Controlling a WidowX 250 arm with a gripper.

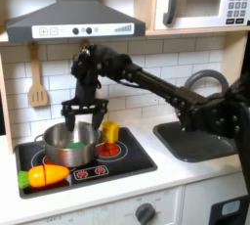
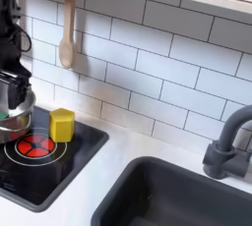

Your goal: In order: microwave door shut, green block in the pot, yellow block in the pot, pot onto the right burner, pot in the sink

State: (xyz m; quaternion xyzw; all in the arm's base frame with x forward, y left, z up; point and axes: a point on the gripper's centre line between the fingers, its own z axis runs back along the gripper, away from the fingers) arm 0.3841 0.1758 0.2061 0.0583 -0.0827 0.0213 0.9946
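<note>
The microwave door [image 1: 193, 2], up and to the first exterior view's right of the fingers, looks shut. The sink [image 1: 198, 143] lies well to that same side, on the worktop [image 1: 186, 175]. The pot [image 1: 68, 143] sits directly beneath the gripper [image 1: 82, 118], green block [image 1: 75, 147] already inside. The yellow block [image 1: 110, 131] stands just beside the pot's rim, probably next for collection. The arm reaches leftward, wrist pointing straight down, fingers [image 1: 72, 117] apart and empty above the pot.
</note>
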